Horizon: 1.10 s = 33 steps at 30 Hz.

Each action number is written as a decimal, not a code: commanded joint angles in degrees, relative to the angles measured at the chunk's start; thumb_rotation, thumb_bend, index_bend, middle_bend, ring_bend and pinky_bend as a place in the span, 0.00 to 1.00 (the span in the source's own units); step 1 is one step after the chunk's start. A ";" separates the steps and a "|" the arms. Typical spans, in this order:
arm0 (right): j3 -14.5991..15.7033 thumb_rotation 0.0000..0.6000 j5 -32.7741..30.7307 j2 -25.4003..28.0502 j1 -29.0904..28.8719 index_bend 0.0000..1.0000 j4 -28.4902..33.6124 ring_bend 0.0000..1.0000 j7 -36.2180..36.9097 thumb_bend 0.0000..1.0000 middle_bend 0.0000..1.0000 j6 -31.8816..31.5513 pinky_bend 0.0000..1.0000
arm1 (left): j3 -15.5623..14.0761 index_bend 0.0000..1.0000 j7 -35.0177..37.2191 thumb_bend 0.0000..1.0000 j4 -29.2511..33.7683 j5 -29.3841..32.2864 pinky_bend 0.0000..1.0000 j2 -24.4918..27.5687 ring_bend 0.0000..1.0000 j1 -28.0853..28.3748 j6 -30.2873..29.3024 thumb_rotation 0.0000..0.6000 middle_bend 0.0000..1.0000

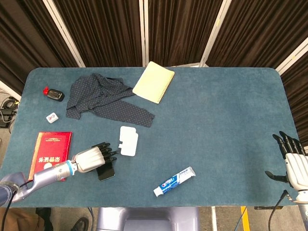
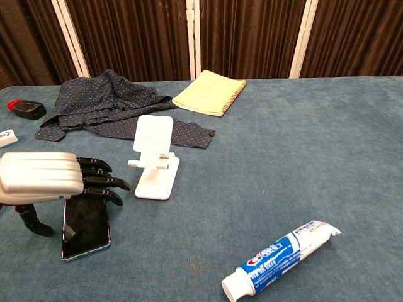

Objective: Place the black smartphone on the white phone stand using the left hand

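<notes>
The black smartphone [image 2: 85, 228] lies flat on the blue table, screen up; in the head view only its near end [image 1: 107, 172] shows. My left hand [image 2: 55, 178] hovers over the phone's far end with fingers stretched toward the stand and the thumb [image 2: 33, 220] hanging down by the phone's left edge. It holds nothing. In the head view the left hand [image 1: 91, 158] covers most of the phone. The white phone stand [image 2: 154, 158] [image 1: 129, 140] stands upright and bare just right of the fingertips. My right hand [image 1: 293, 163] is held open at the table's right edge.
A toothpaste tube [image 2: 283, 255] lies near the front edge, right of the phone. A red booklet [image 1: 49, 154] sits behind my left arm. A dotted shirt [image 1: 103, 98], yellow notebook [image 1: 153, 82] and small black bottle [image 1: 54, 94] lie at the back.
</notes>
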<state>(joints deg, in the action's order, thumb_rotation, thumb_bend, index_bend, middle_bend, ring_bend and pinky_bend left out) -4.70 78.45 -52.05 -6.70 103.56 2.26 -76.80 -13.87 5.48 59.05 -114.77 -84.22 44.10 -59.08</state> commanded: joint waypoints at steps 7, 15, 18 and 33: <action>-0.05 1.00 -0.06 0.19 0.00 0.00 -0.21 0.00 0.83 0.00 0.00 0.13 0.00 | -0.50 0.27 -0.40 0.00 -0.45 1.11 0.18 -1.30 0.22 0.60 1.07 1.00 0.12; -0.09 1.00 0.05 0.34 0.01 0.00 -0.37 0.00 1.48 0.00 0.00 0.12 0.00 | -0.97 0.57 -1.70 0.00 -0.10 1.18 0.32 -1.98 0.41 0.65 -0.43 1.00 0.39; -0.04 1.00 0.21 0.39 0.03 0.00 -0.35 0.00 1.66 0.00 0.00 0.08 0.00 | -1.29 0.60 -1.08 0.00 -0.07 1.18 0.33 -1.93 0.43 0.35 -1.82 1.00 0.40; -0.07 1.00 0.56 1.04 0.36 0.00 -0.31 0.00 3.22 0.00 0.00 -0.40 0.00 | -0.15 0.61 -8.84 0.00 1.94 -4.84 0.35 4.29 0.44 0.24 -17.55 1.00 0.42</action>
<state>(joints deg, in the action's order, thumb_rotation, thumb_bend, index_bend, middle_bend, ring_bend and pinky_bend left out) -4.76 79.00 -51.03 -6.35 103.26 5.47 -77.18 -14.93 -0.29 60.74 -117.47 -81.73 44.00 -73.10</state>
